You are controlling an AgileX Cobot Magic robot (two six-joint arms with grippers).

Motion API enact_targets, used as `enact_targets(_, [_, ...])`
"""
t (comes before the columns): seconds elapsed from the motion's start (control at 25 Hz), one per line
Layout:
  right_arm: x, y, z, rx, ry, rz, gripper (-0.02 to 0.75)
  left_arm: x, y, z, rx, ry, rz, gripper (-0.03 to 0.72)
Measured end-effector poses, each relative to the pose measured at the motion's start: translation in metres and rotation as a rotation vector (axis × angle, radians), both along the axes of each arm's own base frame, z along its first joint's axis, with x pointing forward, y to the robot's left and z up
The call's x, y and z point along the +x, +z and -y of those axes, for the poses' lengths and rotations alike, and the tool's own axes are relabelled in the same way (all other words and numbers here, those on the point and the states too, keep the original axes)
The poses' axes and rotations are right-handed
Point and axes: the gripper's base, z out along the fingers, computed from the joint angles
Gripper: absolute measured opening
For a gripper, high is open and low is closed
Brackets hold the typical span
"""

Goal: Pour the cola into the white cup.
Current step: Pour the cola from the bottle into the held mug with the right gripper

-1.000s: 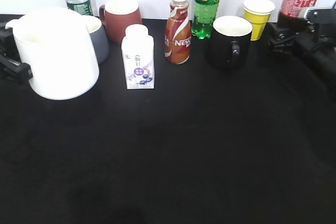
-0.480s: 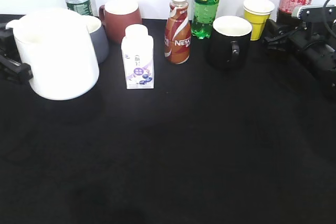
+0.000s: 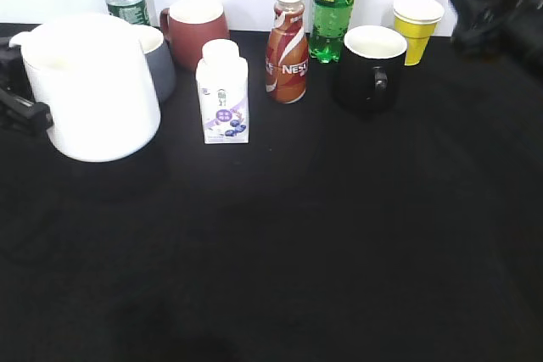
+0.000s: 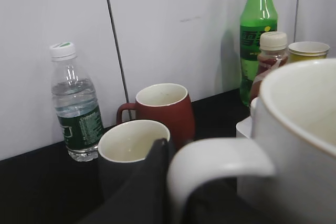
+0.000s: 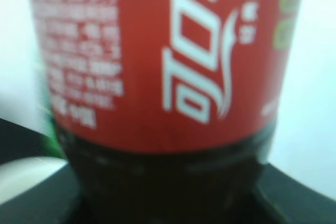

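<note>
Right gripper (image 3: 501,14) is smearing into motion blur at the exterior frame's edge; jaw state unreadable. Cola (image 5: 163,93) is overfilling the right wrist view, cap cropped, possibly gripped. White cup (image 4: 294,145) is running off-frame.

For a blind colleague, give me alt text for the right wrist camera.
A clear plastic cola bottle with a red, white-lettered label fills the blurred frame, dark liquid showing below the label. The black right gripper flanks its base against a white wall.

Tall clear plastic cola bottle (image 5: 163,103) between my right fingers: glossy red label, smooth wall. White glazed ceramic cup (image 3: 89,86) at my left: glossy, smooth. Black table covering (image 3: 297,235): matt, looks like cloth. Small yellow cup (image 3: 417,27): paper, matt.
</note>
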Motion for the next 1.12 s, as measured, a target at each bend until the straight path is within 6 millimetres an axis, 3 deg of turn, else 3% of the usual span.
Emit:
enact_targets(0.08, [-0.016,0.031,-0.013,-0.006,0.080,0.077,0.390,-0.002,-0.001,0.004,-0.002,-0.051,-0.008,0.036])
enact_targets(0.16, [-0.031,0.053,-0.044,-0.003,0.176,0.122,0.387,-0.005,0.000,0.008,-0.007,-0.103,-0.003,0.036])
enact_targets(0.36, [-0.066,0.040,-0.136,-0.174,0.422,0.050,0.387,-0.009,-0.002,0.014,0.007,-0.182,-0.026,0.035])
enact_targets(0.44, [-0.076,0.036,-0.153,-0.266,0.464,0.069,0.387,-0.010,-0.002,0.015,0.012,-0.201,-0.019,0.035])
enact_targets(0.68, [-0.057,0.010,-0.169,-0.418,0.465,0.117,0.386,-0.014,-0.003,0.020,0.017,-0.271,-0.029,0.035])
enact_targets(0.92, [-0.051,0.020,-0.176,-0.492,0.463,0.271,0.386,-0.006,-0.006,0.021,0.008,-0.271,-0.045,0.035])
enact_targets(1.12, [-0.051,0.020,-0.175,-0.659,0.417,0.396,0.386,-0.004,-0.006,0.036,-0.007,-0.340,-0.032,0.035])
